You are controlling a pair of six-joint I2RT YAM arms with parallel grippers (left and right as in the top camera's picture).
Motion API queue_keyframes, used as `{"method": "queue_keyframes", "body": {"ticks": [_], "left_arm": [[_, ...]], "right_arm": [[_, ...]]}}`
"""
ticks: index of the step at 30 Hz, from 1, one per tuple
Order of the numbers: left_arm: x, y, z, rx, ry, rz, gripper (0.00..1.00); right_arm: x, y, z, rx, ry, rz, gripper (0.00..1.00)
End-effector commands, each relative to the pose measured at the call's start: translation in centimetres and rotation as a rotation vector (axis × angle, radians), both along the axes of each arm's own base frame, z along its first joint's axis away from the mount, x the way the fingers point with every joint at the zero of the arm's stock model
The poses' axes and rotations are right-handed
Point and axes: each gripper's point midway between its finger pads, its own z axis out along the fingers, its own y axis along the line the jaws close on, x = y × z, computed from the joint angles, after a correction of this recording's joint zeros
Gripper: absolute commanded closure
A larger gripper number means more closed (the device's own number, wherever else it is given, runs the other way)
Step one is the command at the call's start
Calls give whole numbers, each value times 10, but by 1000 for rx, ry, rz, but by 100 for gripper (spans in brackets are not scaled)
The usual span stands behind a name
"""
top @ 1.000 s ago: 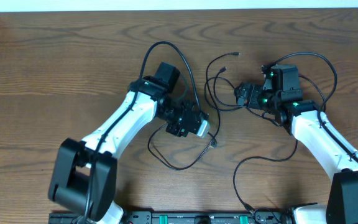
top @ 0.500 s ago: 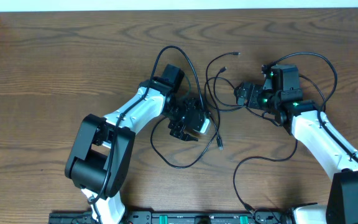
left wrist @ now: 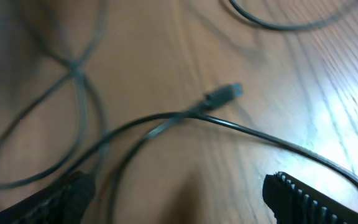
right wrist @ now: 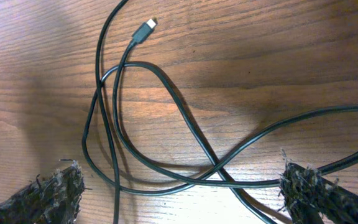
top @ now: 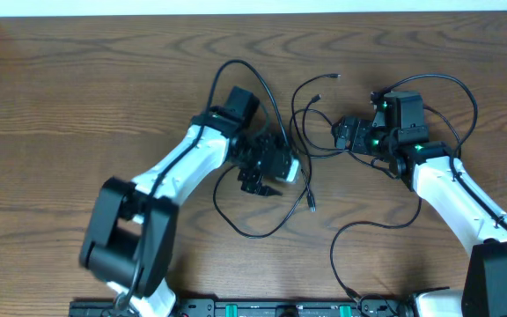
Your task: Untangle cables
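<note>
The cables [right wrist: 219, 169] lie on the table [top: 77, 88], in the middle, between your two arms. A second ago your left gripper [left wrist: 182, 182] was shut. Now its jaws are wide apart and hold nothing. It has also slid a bit up in the view from above. The plug [top: 311, 206] below it has moved a little down and to the right from where it was a second ago. Your left arm [top: 179, 167] has swung too, and its big dark joint near the bottom edge sits in a new spot. Your right arm and the cables near it look the same as before.

The cables you can see are thin and black. They bend in loose loops and cross over each other. One big loop curves over the top of your left arm, and another curves below the left gripper. A third tangle sits in front of your right gripper [right wrist: 180, 171], with a second plug [top: 334, 77] sticking up near the top. One more black line runs from under your right arm down to the bottom edge.

In the left wrist view, which is blurry, one cable runs across between the two fingers, and a plug lies just past it. In the right wrist view the jaws are wide too, hold nothing, and looped cables cross on the wood between the fingers.

You have two arms and two grippers. At least three plugs show clearly from above. The cables cross too much to count.
</note>
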Motion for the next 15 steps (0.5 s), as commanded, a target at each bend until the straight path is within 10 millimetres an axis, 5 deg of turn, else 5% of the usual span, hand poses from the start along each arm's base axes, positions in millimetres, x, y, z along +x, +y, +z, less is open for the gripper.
{"method": "queue_keyframes", "body": {"ticks": [1, 7, 15], "left_arm": [[14, 4, 29, 14, 57, 222, 9], [54, 40, 55, 87, 26, 633, 9], [100, 127, 53, 143, 104, 1210, 9]], "right_arm": [[-1, 6, 2, 38, 7, 14, 1], [-13, 31, 7, 91, -10, 206, 1], [-34, 64, 1, 65, 14, 334, 1]]}}
